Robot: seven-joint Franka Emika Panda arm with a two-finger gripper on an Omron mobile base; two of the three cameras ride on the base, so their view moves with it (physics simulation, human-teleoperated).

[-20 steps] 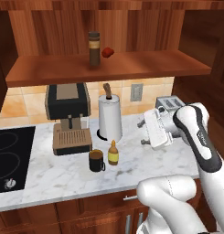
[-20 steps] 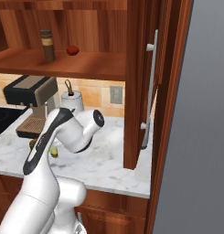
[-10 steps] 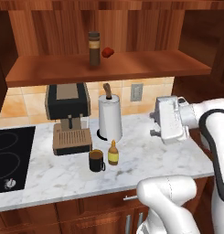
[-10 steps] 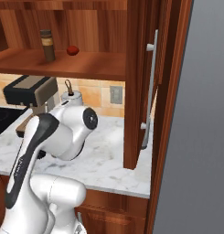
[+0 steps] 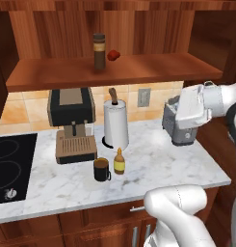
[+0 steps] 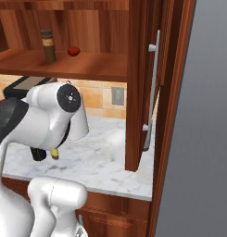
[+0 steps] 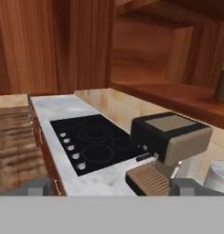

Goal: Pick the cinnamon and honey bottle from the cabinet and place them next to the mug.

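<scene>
The cinnamon (image 5: pixel 99 51) is standing upright on the shelf of the cabinet (image 5: pixel 138 67), towards its left half, with a small red lump (image 5: pixel 113 55) lying just beside it on the right; it is waiting there untouched, so that half of the job is not yet done. The honey bottle (image 5: pixel 119 162) is already sitting down on the table (image 5: pixel 153 164), upright and just beside the mug (image 5: pixel 101 169), on the mug's right, which is where the task wants it. Behind them the paper towel roll (image 5: pixel 115 124) and the coffee machine (image 5: pixel 72 125) are lining the back wall, and a toaster (image 5: pixel 176 126) is standing well apart at the right. The stovetop (image 7: pixel 97 141) is lying at the far left of the table.

The end effector (image 7: pixel 113 186) is riding high at the right of the table, clear of everything, its fingers spread wide and gripping nothing. It is looking sideways along the table rather than at the shelf, so it probably needs to swing left and rise towards the cinnamon, keeping clear of the red lump.
</scene>
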